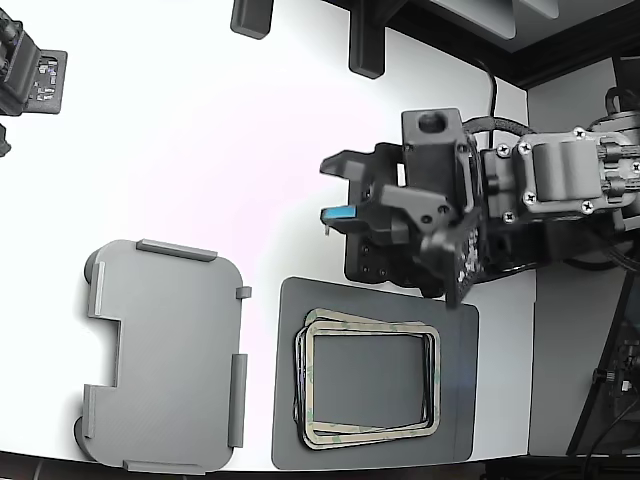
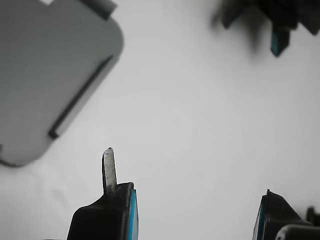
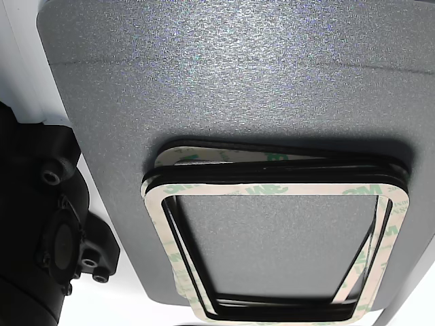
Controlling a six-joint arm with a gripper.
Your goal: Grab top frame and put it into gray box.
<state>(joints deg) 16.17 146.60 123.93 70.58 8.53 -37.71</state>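
Here's the gripper (image 1: 335, 190), hanging above bare white table (image 1: 250, 150) with its jaws spread wide and nothing between them. The wrist view makes that plain: one dark finger (image 2: 107, 207) with a blue-edged pad and a thin pale blade sticking out of it, the other finger well apart at the far side of the picture, only white surface in the gap. In the exterior view the blue pad tip points toward that view's left, and the black arm body runs off to the exterior view's right.

Just below the arm in the exterior view lies the darker gray flat plate (image 1: 455, 440), and on it sits the stack of frames. The top frame (image 1: 370, 385) rests on the pile, tan with faint green blotches, hollow in the middle so the plate shows through. The frames beneath are fanned slightly out of line, their corners peeking past it. The other view looks close across the same stack: the top frame (image 3: 285, 192) lies flat, black edges of lower frames showing around it, the speckled plate (image 3: 224, 75) beyond. The gripper is clear of the stack, touching none of it.

Over on the exterior view's left is the gray box (image 1: 165, 355), light gray, raised tabs along its edges, a notch in one side, nothing lying in it. The wrist view catches one rounded corner of it (image 2: 45, 75), blurred.
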